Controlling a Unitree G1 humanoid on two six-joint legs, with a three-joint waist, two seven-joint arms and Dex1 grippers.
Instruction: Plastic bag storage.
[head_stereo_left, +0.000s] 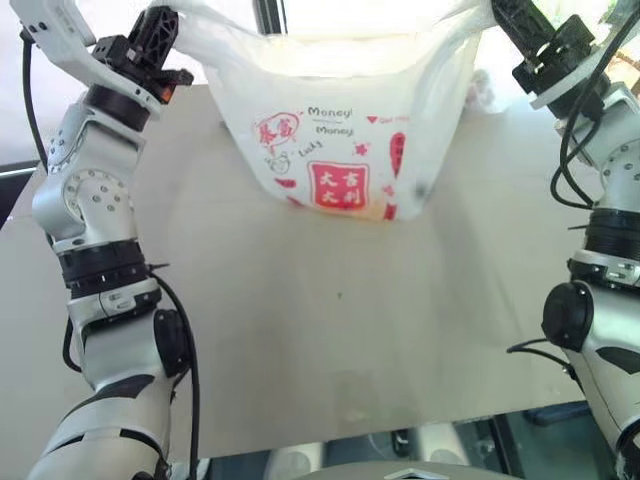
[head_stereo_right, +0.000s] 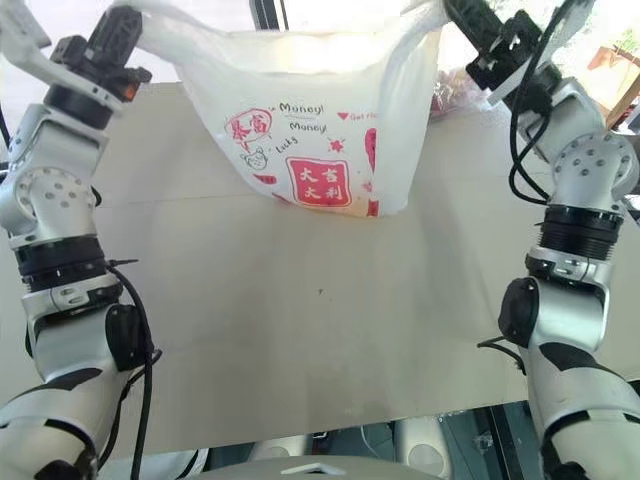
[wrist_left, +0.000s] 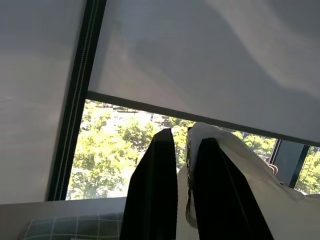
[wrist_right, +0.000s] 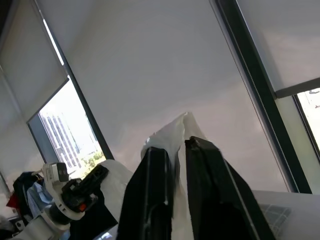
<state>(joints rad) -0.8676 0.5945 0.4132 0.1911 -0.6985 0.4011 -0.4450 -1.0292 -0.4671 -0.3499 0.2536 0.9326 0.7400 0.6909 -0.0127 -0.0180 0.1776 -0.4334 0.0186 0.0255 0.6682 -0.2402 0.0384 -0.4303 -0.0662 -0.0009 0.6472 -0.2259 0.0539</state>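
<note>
Nearest the camera lay bare tabletop (head_stereo_left: 330, 340), open and unobstructed beneath both arms. Beyond it hung the bag (head_stereo_left: 340, 130), stretched between the two end effectors and raised so that its printed face turned toward the camera, its bottom apparently just touching or barely clear of the tabletop; could not tell which. Left end effector (head_stereo_left: 150, 45) stood up and outward at the bag's left handle, with film pinched between narrow fingers (wrist_left: 155, 190) in the left wrist view. Right end effector (head_stereo_left: 535, 40) mirrored it at the right handle, also narrowly closed on a fold of film between its fingers (wrist_right: 152, 195). Looked equally near, each at its own top corner, with the body of the bag hanging below and inward from both. Long axis ran side to side between the end effectors; mouth held taut across the top. Judged the coming move to hinge on that span: bringing the end effectors together would slacken and fold the bag, lowering them would lay it flat on the tabletop. Plenty of free surface toward the camera; far tabletop edge sat close behind the bag, with some small items near the right end effector, too indistinct to name.
</note>
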